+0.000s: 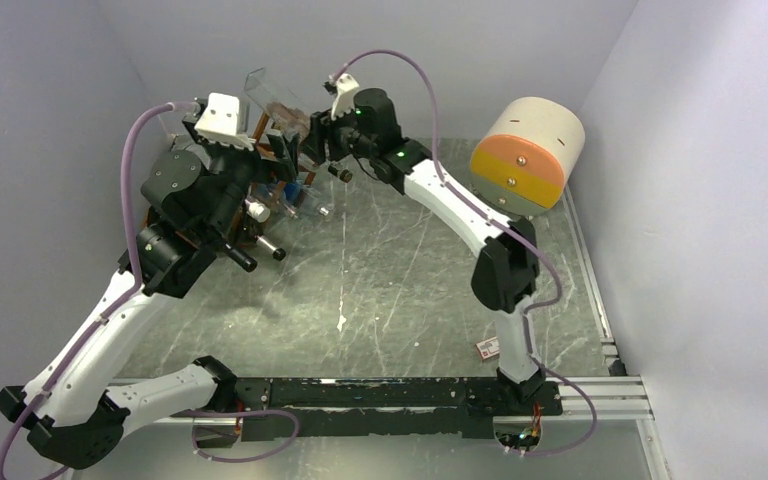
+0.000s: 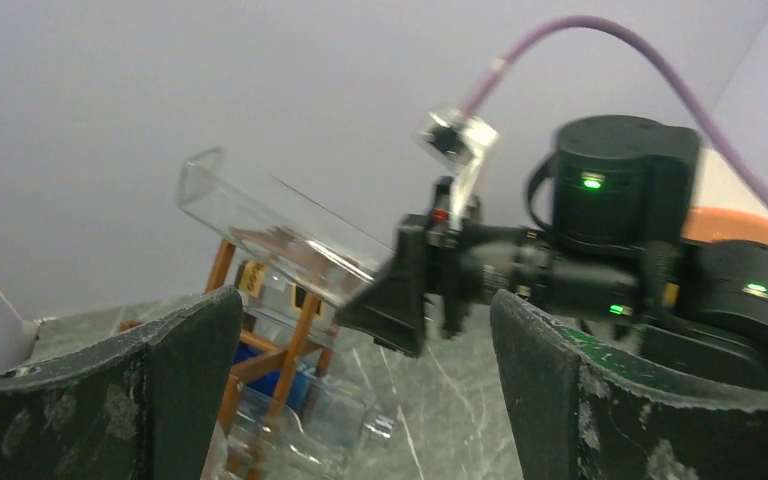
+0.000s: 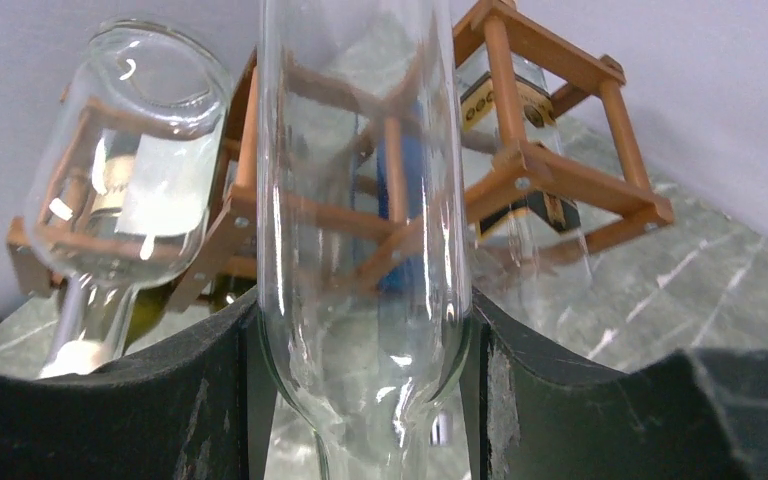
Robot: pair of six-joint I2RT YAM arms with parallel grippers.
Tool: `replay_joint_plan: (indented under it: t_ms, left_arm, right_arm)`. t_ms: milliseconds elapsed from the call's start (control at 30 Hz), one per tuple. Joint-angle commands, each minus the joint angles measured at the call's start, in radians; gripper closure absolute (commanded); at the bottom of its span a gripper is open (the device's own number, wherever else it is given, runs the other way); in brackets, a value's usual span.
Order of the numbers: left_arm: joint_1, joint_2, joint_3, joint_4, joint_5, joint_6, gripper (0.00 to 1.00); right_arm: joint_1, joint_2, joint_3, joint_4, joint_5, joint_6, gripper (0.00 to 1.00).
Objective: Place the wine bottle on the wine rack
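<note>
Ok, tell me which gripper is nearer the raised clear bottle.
Right. The right gripper clamps the bottle near its shoulder. The left gripper stands open, apart from the bottle and facing it, above the rack.

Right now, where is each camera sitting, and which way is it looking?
Top: high behind the arms, looking down at the table; both arms show whole.
Left wrist: on the left gripper, facing the bottle and rack; its open fingers frame the view.
Right wrist: on the right gripper, its fingers gripping the bottle, facing the rack.
Shared: both wrist views show bottle and rack.
</note>
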Motion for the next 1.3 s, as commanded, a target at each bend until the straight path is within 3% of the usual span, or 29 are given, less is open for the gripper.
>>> replay_joint_plan:
  t_ms: [0,133,333,633,1167,1267]
  left_arm:
    - [0.005,-0.005,0.043,-0.127,0.046,-0.079,0.03]
    - [0.005,-0.021,0.056,-0.216,0.034,-0.106,0.03]
    - [0.005,-0.090,0.024,-0.279,-0.004,-0.140,0.03]
    - [0.006,-0.100,0.022,-0.323,0.017,-0.172,0.03]
    - [0.006,-0.084,0.014,-0.340,0.012,-0.183,0.03]
    - [0.006,-0.079,0.017,-0.343,-0.001,-0.185,0.03]
  right_arm:
    - [0.035,0.126,0.186,0.066,0.043,-0.003,1.00]
    - [0.053,0.226,0.325,0.020,0.069,-0.005,1.00]
    - [0.065,0.267,0.331,0.031,0.058,0.006,1.00]
    - [0.069,0.307,0.349,-0.015,0.050,-0.010,0.74]
    - [0.072,0.347,0.344,-0.001,-0.005,-0.041,0.55]
    - [0.073,0.342,0.325,0.008,-0.007,-0.046,0.44]
